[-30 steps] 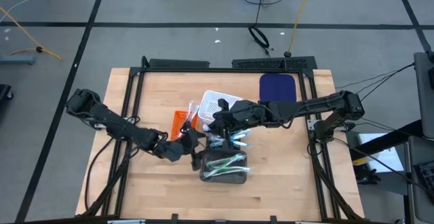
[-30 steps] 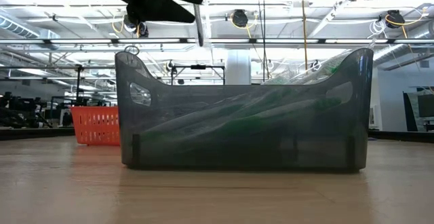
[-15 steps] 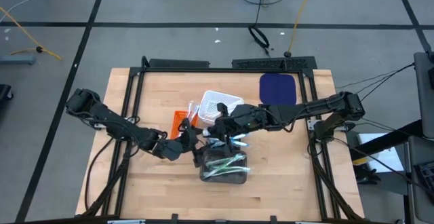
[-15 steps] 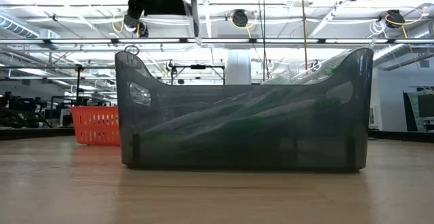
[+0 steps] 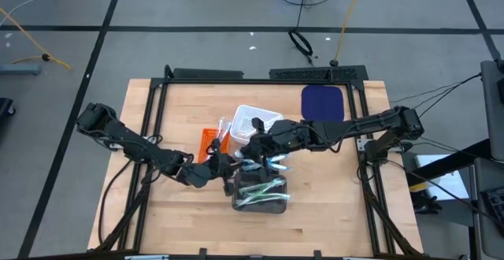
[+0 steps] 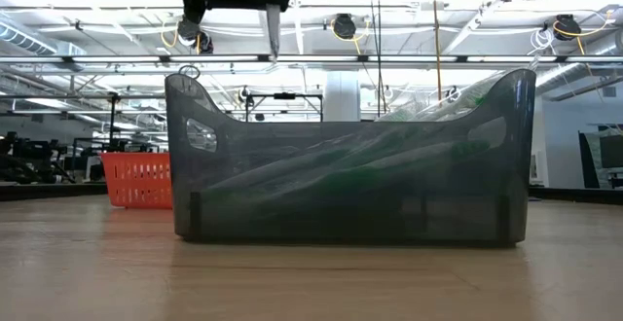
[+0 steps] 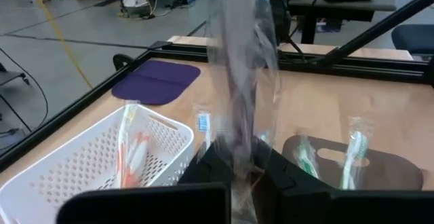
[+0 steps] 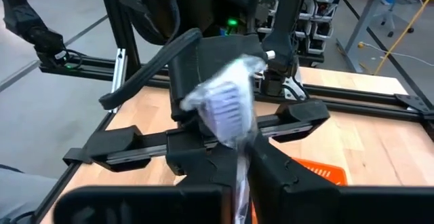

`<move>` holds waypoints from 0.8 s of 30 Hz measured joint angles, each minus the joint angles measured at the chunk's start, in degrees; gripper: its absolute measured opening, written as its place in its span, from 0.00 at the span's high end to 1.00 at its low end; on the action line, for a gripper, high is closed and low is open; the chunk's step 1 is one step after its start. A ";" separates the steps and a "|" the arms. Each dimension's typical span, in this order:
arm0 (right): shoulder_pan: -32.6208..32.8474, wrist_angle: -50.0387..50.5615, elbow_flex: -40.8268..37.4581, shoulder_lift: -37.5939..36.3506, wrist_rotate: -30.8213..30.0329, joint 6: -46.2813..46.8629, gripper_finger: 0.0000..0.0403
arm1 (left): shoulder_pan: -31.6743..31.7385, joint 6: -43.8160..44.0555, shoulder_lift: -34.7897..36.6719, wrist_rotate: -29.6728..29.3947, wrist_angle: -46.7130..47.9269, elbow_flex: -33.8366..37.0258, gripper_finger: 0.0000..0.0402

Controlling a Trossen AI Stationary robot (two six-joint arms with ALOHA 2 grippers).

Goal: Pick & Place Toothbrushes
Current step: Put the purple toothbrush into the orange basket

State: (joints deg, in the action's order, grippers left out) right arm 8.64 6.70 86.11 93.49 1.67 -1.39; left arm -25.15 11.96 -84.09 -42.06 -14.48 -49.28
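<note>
Above the grey bin [image 5: 261, 195], both claws pinch one wrapped toothbrush [image 7: 241, 108].

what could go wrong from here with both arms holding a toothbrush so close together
Both grippers grip one wrapped toothbrush, the left gripper and right gripper nearly touching above the grey bin. A small misjudged move may knock the arms together.

The wrapper looks slick, so the brush may slip or tear if the two pull apart.

If dropped here, it might land on the table between the orange basket and the bin.
</note>
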 joint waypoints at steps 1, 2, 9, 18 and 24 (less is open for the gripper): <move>0.00 0.06 0.00 0.00 0.02 0.02 0.96 | -0.02 -0.06 0.00 -0.02 0.04 0.00 0.97; 0.00 0.04 0.00 0.00 0.07 0.02 0.95 | -0.17 -0.09 0.00 -0.19 0.06 0.00 0.98; -0.02 9.11 -0.02 -2.38 0.08 -0.24 0.82 | -2.14 1.62 1.17 -7.56 4.46 0.00 0.98; 0.12 23.91 -0.31 -5.18 -1.62 6.81 0.76 | -1.39 22.23 6.89 -12.15 28.71 0.00 0.98; 1.02 25.05 -4.13 -5.13 -1.56 11.23 0.78 | 2.26 37.29 7.19 -7.38 43.88 0.02 0.98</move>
State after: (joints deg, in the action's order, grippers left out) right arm 9.67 31.75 81.98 88.37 0.11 9.84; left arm -22.89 49.25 -76.91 -49.44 29.40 -49.25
